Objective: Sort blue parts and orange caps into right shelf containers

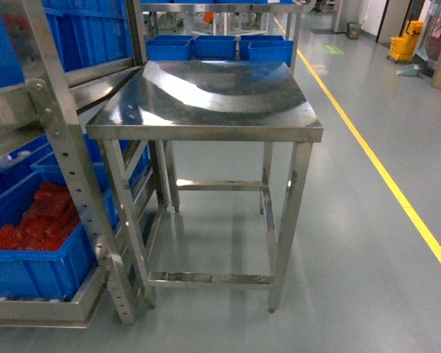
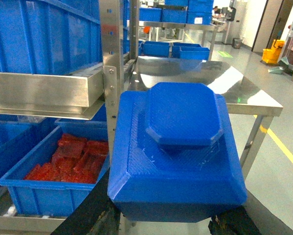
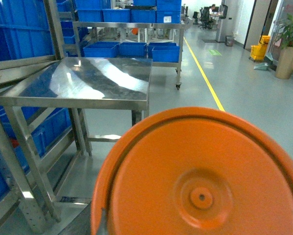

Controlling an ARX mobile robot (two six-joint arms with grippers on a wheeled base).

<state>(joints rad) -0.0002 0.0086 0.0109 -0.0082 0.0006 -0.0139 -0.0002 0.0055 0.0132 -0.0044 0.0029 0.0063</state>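
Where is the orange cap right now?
The orange cap fills the lower right of the right wrist view, close to the camera, nearer than the steel table. It does not show in the head view.

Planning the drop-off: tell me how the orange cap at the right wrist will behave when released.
The orange cap looks like a round, rigid, smooth plastic disc, so it is probably light and slippery. Dropped on its edge, its circular rim would likely let it roll; landing flat, it should sit stable.

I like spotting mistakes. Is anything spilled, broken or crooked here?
Nothing stands out. The steel table stands level and shows only reflections. The red pieces sit inside the low blue crate on the rack, none on the floor. A blue part fills the left wrist view and an orange cap the right; neither looks damaged.
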